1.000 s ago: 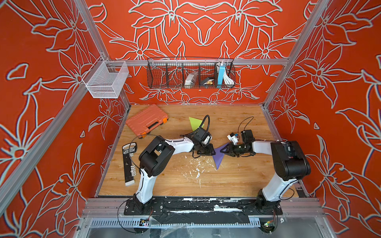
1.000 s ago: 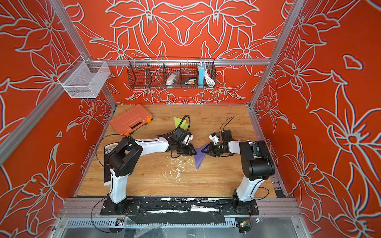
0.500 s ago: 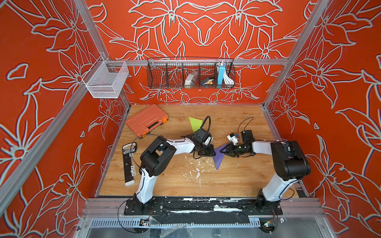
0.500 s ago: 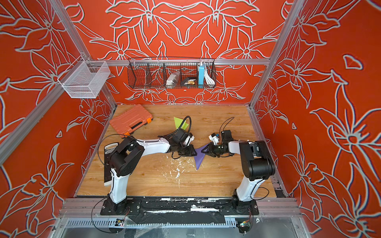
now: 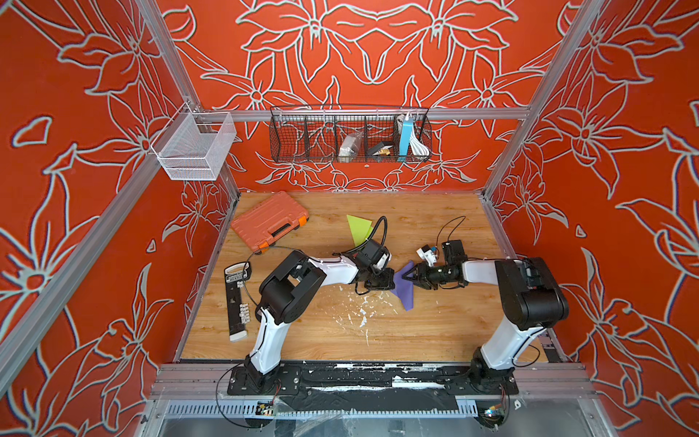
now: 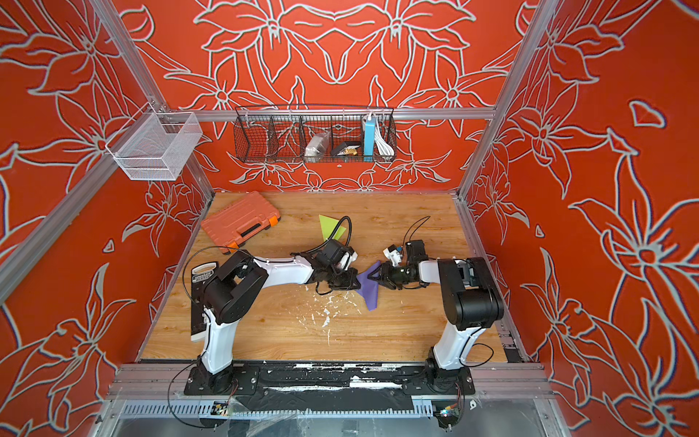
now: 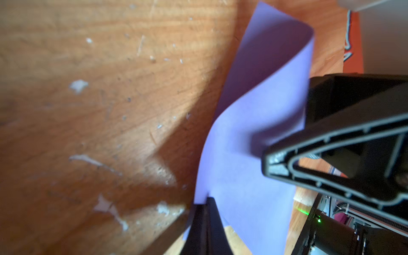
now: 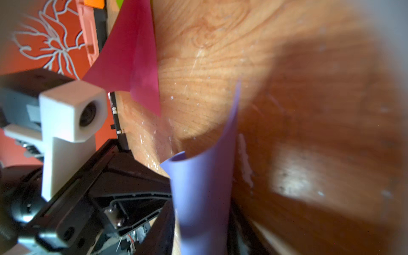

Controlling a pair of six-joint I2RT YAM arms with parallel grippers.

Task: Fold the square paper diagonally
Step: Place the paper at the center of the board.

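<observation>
Purple square paper sheet (image 5: 404, 287): mid-table, well apart from the orange plastic tool case (image 5: 269, 221), nearer the arm bases and to the case's right. One end lies on the wooden tabletop (image 5: 435, 333); the end between the arms is lifted and curled.

Left gripper (image 7: 206, 205): jaws fully together, pinching the sheet's edge.
Right gripper (image 5: 409, 275): jaws stand apart with the curled sheet between them. Can't tell whether they bear on it.

Step, as I read it: corner pick-up and hand-over. No crease yet, fold not made.

Next move probably needs the right gripper clear of the sheet or pinning the flat end. Left then carries its corner across to the opposite corner, lines up the edges and presses the diagonal. Risk: the thin sheet slides or rolls instead of creasing.

Vs a second ago: left jaws have closed onto the sheet and right jaws have widened. The sheet sits in much the same spot relative to the case.
</observation>
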